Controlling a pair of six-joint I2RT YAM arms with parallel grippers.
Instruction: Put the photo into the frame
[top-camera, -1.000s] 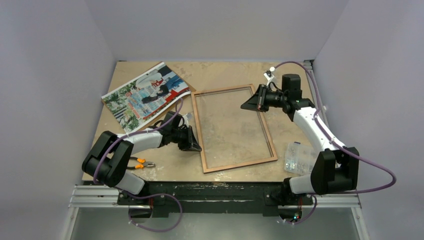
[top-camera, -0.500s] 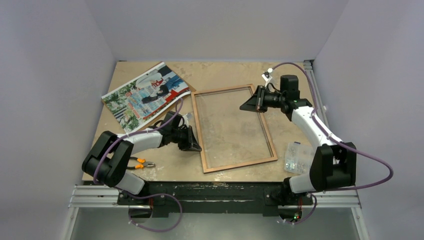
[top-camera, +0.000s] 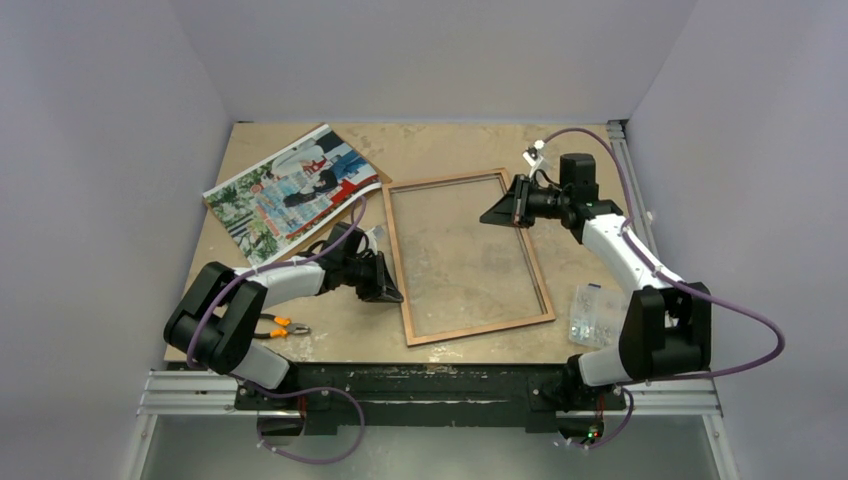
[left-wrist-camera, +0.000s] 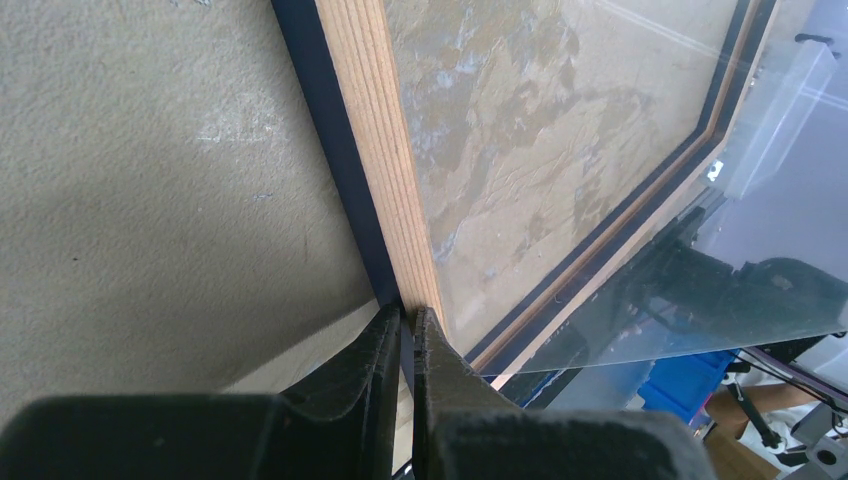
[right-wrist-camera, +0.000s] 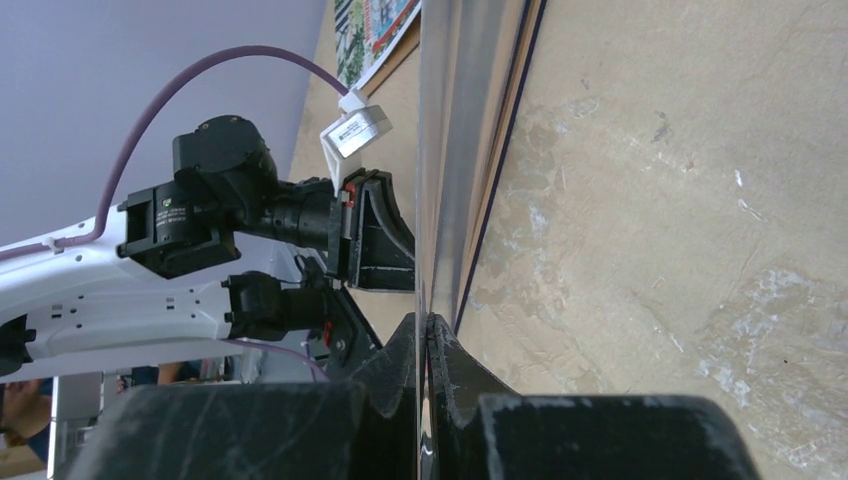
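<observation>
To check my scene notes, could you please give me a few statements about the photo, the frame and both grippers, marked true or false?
1. The colourful rectangular photo lies inside the thin wood-brown rectangular frame. False: it lies on the table beyond the frame's far-left corner.
2. The left gripper is shut on the frame's left rail. True.
3. The right gripper hangs open. False: it is shut on the clear pane's edge.
4. Orange-handled pliers lie beside the left arm. True.
5. The clear plastic box of small parts sits by the left arm. False: it sits by the right arm.
</observation>
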